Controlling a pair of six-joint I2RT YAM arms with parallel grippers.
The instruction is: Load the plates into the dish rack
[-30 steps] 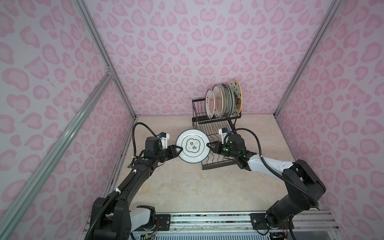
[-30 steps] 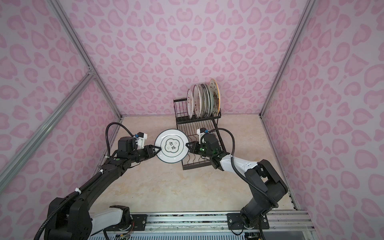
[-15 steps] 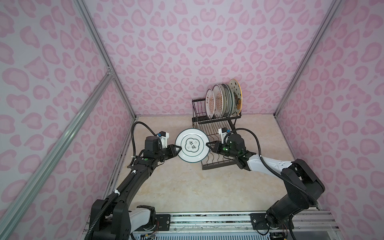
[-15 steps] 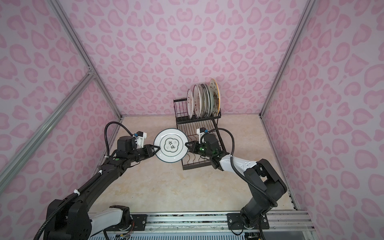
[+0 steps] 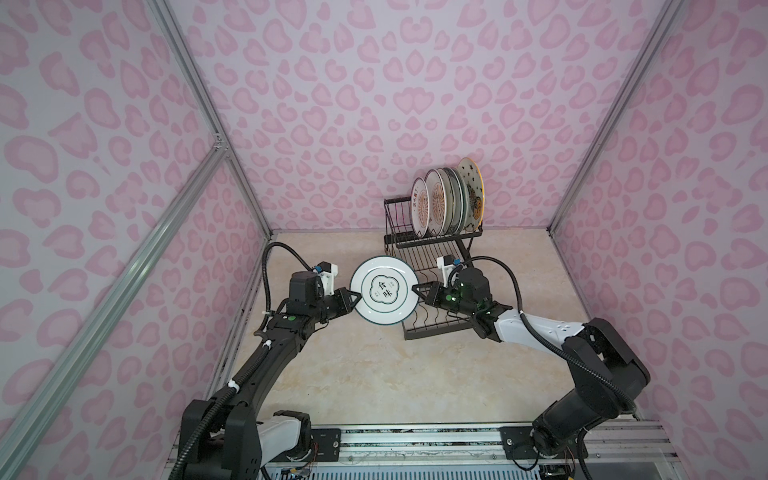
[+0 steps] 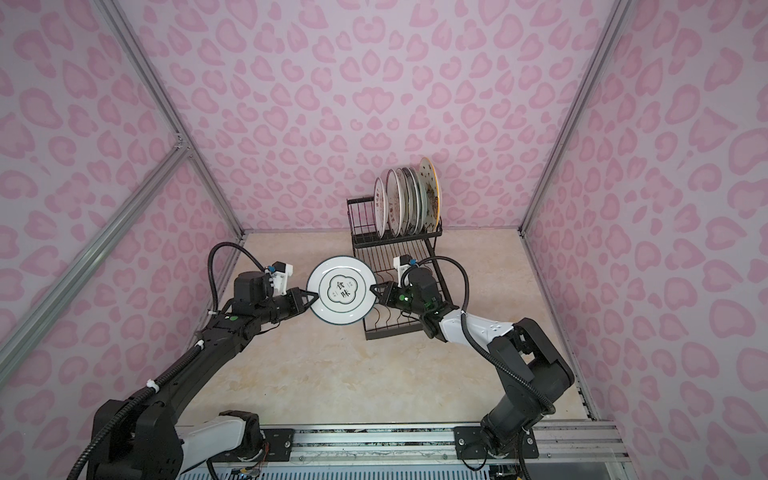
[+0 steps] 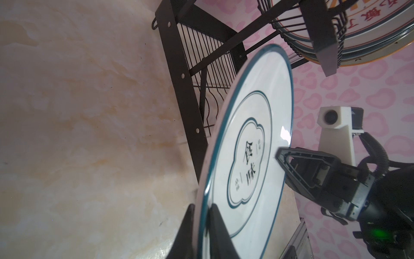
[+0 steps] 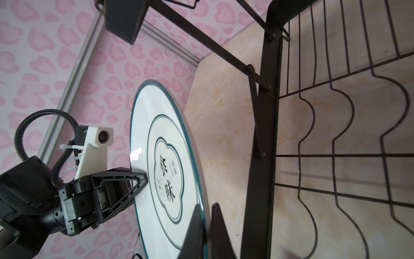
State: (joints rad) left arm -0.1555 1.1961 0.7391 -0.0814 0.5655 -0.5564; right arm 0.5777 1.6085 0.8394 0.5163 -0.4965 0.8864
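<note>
The plate (image 5: 383,296) hangs in mid-air just beside the rack (image 5: 432,330), the left gripper (image 5: 354,297) pinching one side of its rim and the right gripper (image 5: 417,289) pinching the opposite side. It looks like a handover: one side should let go only while the other grips firmly. Then the plate can go edgewise into a free slot, clear of the racked plates (image 5: 440,203).

My left arm (image 5: 270,357) was mostly black; my right arm (image 5: 540,330) wore a white shell. Ribbed black cables (image 8: 44,112) looped over white camera brackets (image 8: 94,152); the left tool (image 5: 356,296) had triangular, screw-studded fingers (image 8: 125,176).
</note>
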